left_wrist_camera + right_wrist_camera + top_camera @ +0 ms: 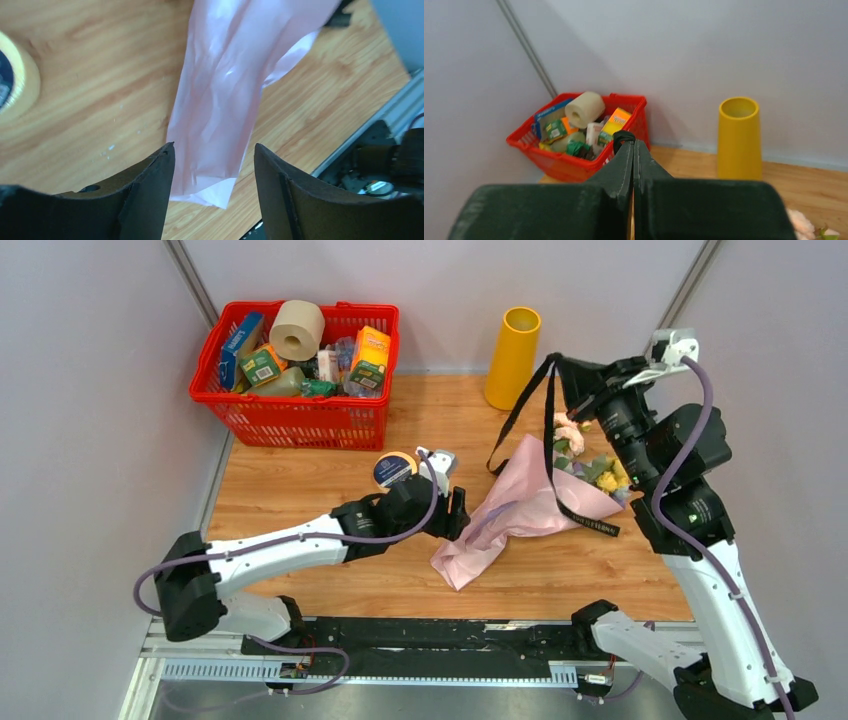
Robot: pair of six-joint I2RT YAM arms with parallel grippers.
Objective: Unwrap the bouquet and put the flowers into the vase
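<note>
Gaping wide, the left gripper hangs low over the tabletop. The narrow tail of the paper lies between its jaws, unpinched. The right gripper is raised at far right and clamped on a loop of the ribbon, whose two black strands drop from it to the bouquet.

The bouquet lies flat on the tabletop, right of centre, between the two arms. Its long axis runs on a diagonal: the tail points near-left toward the left gripper, and the flowers point far-right, close against the right arm. Beyond it the vase stands upright at the far edge, apart from the bouquet, with nothing rising from its mouth. The basket sits far left.

I judge the task barely begun. The ribbon looks slack, with one strand lying across the paper, though I cannot tell whether it is fully off. The paper is wrapped round the stems. Left to do: clear the ribbon, open the paper, lift the flowers out and stand them in the vase.
</note>
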